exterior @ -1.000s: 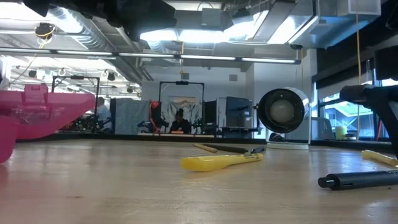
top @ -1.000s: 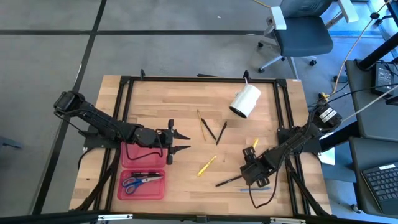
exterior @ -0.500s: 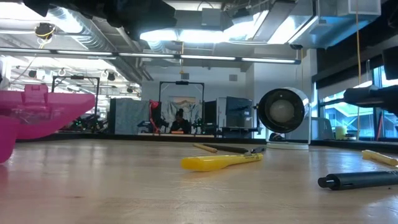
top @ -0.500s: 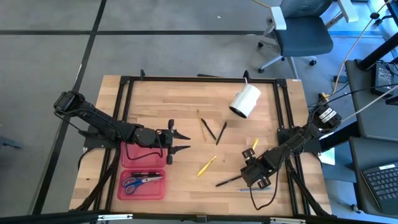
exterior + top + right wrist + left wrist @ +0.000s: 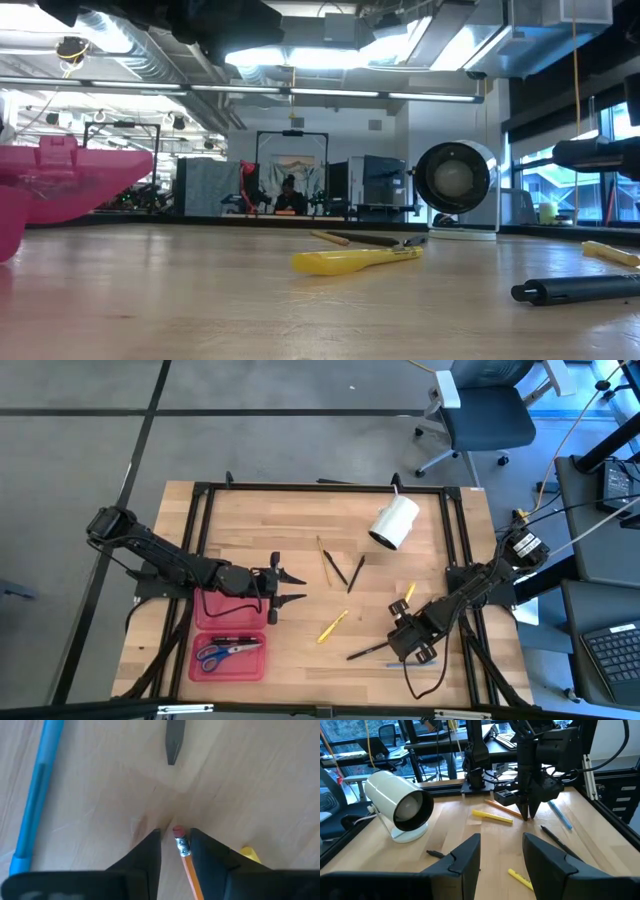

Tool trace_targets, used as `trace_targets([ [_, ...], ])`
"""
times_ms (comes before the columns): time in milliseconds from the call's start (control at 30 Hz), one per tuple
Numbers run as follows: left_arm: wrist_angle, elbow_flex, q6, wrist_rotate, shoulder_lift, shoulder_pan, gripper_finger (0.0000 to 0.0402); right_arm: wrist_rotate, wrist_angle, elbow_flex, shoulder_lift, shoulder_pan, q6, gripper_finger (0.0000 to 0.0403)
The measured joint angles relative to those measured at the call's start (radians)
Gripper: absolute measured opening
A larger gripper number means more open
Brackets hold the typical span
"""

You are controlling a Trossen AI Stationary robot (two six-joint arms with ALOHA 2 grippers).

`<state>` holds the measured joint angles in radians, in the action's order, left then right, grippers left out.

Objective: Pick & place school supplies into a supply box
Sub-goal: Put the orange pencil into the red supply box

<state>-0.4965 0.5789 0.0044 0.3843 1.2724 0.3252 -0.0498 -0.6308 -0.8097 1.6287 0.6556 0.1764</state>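
The red supply box lies open at the table's near left, with blue-handled scissors and dark pens inside. Just beyond its far right corner, my left gripper hovers open and empty. At the near right, my right gripper points down at the table, part open around an orange pencil. Around it lie a black pen, a blue pen and a yellow marker. A yellow pen lies mid-table, and thin pencils lie farther back. My right gripper has the orange pencil's eraser end between its two fingers, which come from above, pointing down. The fingers stand on either side of the pencil's shaft, across it. The pencil lies flat on the table, its pink eraser just past the fingertips.
A white lamp stands on its base at the far right of the table. A black frame rail runs round the tabletop. Bare wood shows between the box and the yellow pen.
My right gripper has stayed in place and drawn its fingers closer together around the pencil's eraser end. The pencil and the other supplies have kept where they were.
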Motion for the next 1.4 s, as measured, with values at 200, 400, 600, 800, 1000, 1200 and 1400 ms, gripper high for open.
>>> trace_targets([
  [200, 0.000, 0.000, 0.000, 0.000, 0.000, 0.000, 0.0139, -0.018, 0.000, 0.000, 0.000, 0.001, 0.001, 0.0106],
  [400, 0.000, 0.000, 0.000, 0.000, 0.000, 0.000, 0.0139, -0.023, 0.000, 0.000, 0.000, 0.001, -0.001, 0.0106],
  [600, 0.000, 0.000, 0.000, 0.000, 0.000, 0.000, 0.0139, -0.015, 0.002, 0.000, 0.000, 0.001, -0.002, 0.0090],
  [800, 0.000, 0.000, 0.000, 0.000, 0.000, 0.000, 0.0139, -0.009, 0.007, 0.000, 0.000, -0.001, 0.002, 0.0051],
  [1000, 0.000, 0.000, 0.000, 0.000, 0.000, 0.000, 0.0139, -0.009, 0.006, 0.000, 0.000, -0.001, 0.002, 0.0024],
  [1200, 0.000, 0.000, -0.001, 0.000, 0.000, 0.000, 0.0139, -0.008, 0.005, 0.000, 0.000, -0.001, 0.002, 0.0021],
  [1400, 0.000, 0.000, -0.001, 0.000, 0.000, 0.000, 0.0139, -0.006, 0.004, 0.000, -0.008, -0.001, 0.045, 0.0020],
])
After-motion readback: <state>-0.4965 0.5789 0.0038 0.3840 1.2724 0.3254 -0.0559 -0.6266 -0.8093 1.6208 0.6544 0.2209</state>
